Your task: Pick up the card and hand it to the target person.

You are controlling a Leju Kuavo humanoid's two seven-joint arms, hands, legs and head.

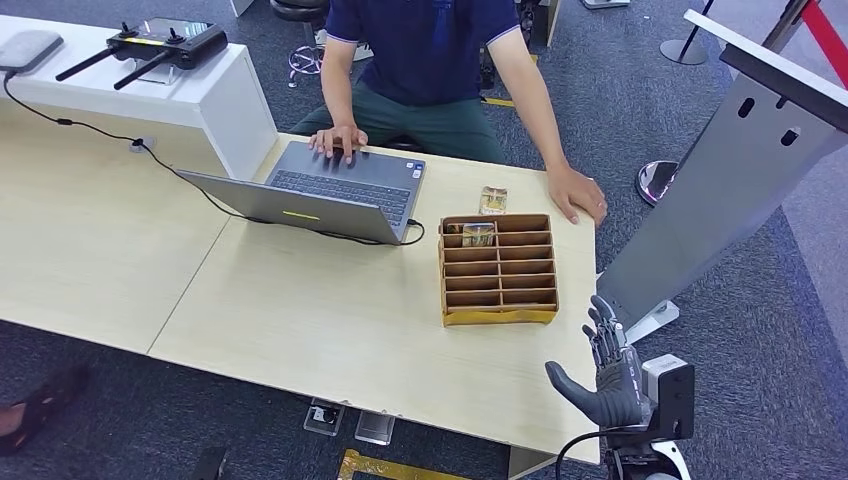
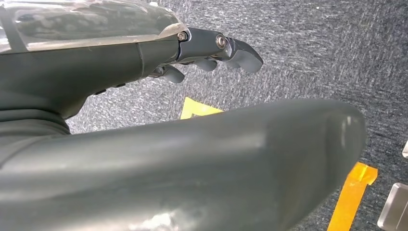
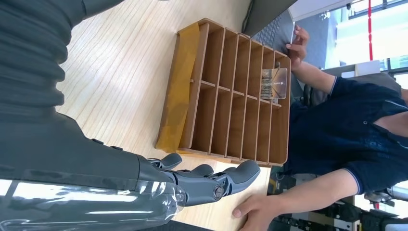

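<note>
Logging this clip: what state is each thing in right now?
right hand: open, holding nothing, raised near the table corner
left hand: empty, fingers open, over the carpet
card: upright in the rack's far row
second card: on the table behind the rack
rack: flat on the table
laptop: open

Head cam sits high on me, looking fwd and down over the surface (image 1: 300,330) toward the person (image 1: 430,60) seated opposite. Right wrist cam rides close behind my right hand (image 3: 202,180), turned sideways, facing across the divided box (image 3: 231,91) to the person; it shares box, surface and person w/ the head cam. Left wrist cam (very close to my left hand (image 2: 211,50)) looks down at carpet (image 2: 312,48).
</note>
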